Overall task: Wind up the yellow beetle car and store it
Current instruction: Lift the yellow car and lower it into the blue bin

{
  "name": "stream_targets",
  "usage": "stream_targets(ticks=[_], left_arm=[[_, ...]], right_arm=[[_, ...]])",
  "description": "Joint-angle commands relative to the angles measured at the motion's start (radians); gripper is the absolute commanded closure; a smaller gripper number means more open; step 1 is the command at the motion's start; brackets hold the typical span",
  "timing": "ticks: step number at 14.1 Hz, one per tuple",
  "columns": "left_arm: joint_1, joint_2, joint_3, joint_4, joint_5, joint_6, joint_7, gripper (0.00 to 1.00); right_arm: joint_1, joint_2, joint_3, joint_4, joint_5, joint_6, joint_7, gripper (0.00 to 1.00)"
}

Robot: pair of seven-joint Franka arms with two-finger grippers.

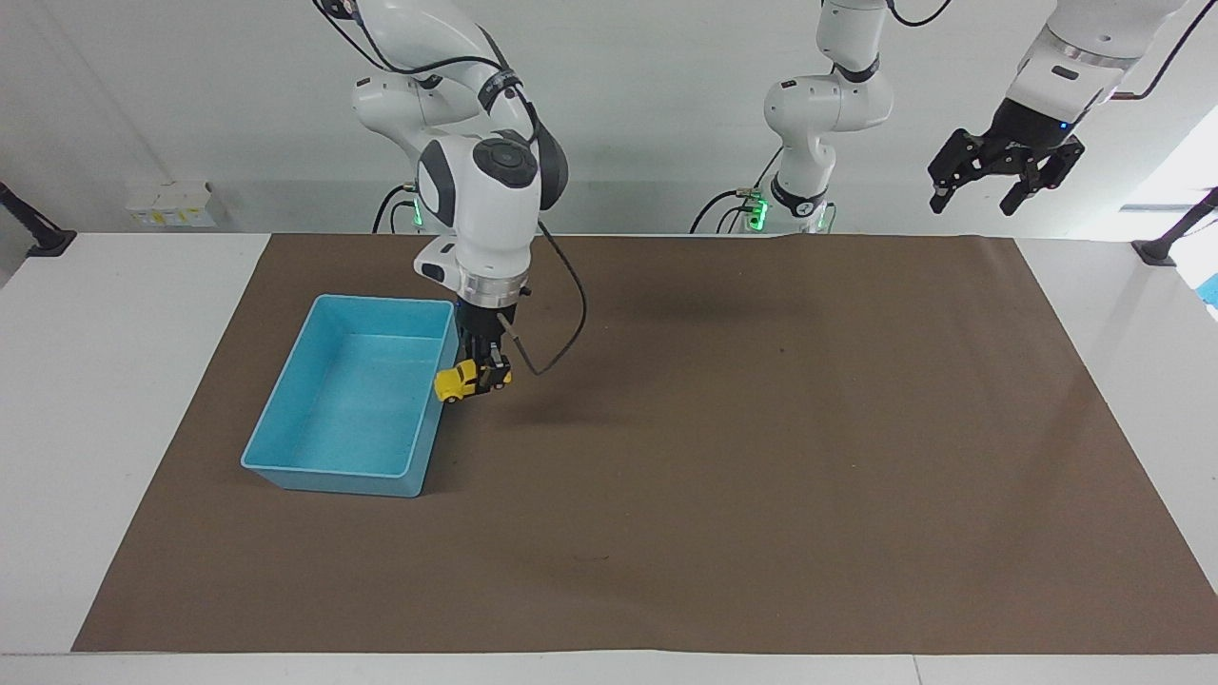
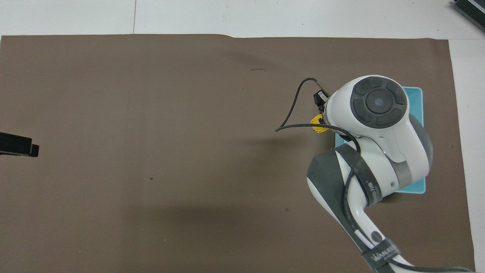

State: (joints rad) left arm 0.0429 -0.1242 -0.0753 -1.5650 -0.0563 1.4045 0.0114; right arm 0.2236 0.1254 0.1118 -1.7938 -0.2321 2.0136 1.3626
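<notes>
The yellow beetle car [image 1: 460,381] is held clear of the desk [image 1: 133,314] by the right pincer [image 1: 483,373], whose fingers are closed on the car's rear part while the nose projects toward the light blue bin [image 1: 285,447]. The car is carried toward the bin wall that faces the middle of the brown mat [image 1: 761,428]. In the overhead view only a sliver of the car [image 2: 319,125] is seen at the 9 o'clock edge of the right arm's wrist housing, and most of the bin [image 2: 416,94] is covered by that housing. A black cable [image 1: 561,323] is looped from the wrist at the 3 o'clock side of the right pincer in the facing view. The bin interior is seen to hold nothing. The left pincer [image 1: 1004,176] is held high over the mat corner at the left arm's end, with its fingers spread apart and nothing between them; that arm is waiting. In the overhead view only its tip [image 2: 17,145] is seen, at 9 o'clock.
</notes>
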Motion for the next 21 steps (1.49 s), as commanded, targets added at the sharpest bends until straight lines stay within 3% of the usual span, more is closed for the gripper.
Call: stream_targets(ticks=[1,8,13,21], left_arm=[[0.005,-0.026,0.002,-0.021,0.019,-0.018,0.015,0.0],[0.005,-0.029,0.003,-0.026,0.019,-0.016,0.016,0.0],[0.005,-0.038,0.002,-0.043,0.019,-0.004,0.027,0.0],[0.006,-0.038,0.003,-0.043,0.019,-0.009,0.05,0.0]], right_arm=[[-0.052,-0.021,0.008,-0.004,0.05,-0.006,-0.16,1.0],[-0.162,-0.026,0.008,-0.015,0.06,-0.006,-0.55,1.0],[-0.268,-0.029,0.008,-0.038,0.155,0.004,-0.942,1.0],[-0.314,-0.084,0.008,-0.171,0.157,0.092,-1.252,1.0]])
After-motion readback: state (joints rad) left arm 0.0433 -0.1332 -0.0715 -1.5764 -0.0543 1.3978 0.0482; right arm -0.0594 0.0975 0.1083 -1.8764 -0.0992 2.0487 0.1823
